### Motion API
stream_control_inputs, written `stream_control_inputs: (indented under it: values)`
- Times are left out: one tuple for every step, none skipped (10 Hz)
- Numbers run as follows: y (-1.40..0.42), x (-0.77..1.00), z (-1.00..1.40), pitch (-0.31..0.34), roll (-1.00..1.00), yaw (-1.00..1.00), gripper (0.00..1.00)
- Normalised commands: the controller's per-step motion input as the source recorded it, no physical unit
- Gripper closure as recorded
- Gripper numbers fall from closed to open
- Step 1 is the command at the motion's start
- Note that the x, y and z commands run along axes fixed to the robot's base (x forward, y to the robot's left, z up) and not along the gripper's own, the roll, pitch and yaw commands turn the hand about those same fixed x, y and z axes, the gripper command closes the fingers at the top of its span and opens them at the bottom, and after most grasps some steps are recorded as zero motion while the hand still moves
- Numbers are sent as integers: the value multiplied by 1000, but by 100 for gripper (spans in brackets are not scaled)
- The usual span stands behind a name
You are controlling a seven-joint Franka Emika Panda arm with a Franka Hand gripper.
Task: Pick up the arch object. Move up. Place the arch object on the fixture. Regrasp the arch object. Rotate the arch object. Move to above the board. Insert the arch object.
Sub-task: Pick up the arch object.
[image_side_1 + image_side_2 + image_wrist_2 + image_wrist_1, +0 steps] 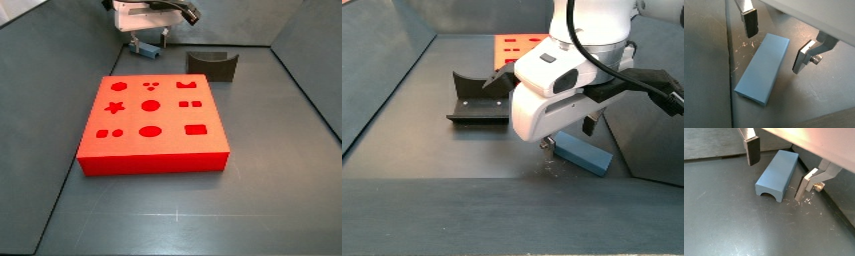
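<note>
The arch object (777,174) is a slate-blue block lying flat on the grey floor, with its arch notch at one end. It also shows in the wrist view (763,70) and in the side views (587,154) (142,45). My gripper (776,180) (773,52) is open and low over it, near the floor (553,142). One finger (752,150) stands on one long side of the block and the other finger (808,184) on the opposite side, each with a gap. The fixture (211,65) (476,101) stands nearby. The red board (150,122) (521,45) lies flat.
Grey walls (307,60) enclose the floor; one wall (643,140) runs close behind the block. Scratch marks mark the floor beside the block (806,203).
</note>
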Motion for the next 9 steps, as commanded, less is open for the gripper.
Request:
stream_control_inputs:
  values:
    - [0,183,-443,83,0,54,0]
    - [0,103,-594,54,0,37,0]
    - [0,54,-454,39,0,29,0]
    - [0,0,-31,0,0,0,0]
    - [0,0,0,-4,-21,0,0]
    - [0,0,0,0,0,0,0]
    - [0,0,0,0,0,0,100]
    - [0,0,0,0,0,0,100]
    - [0,0,0,0,0,0,100]
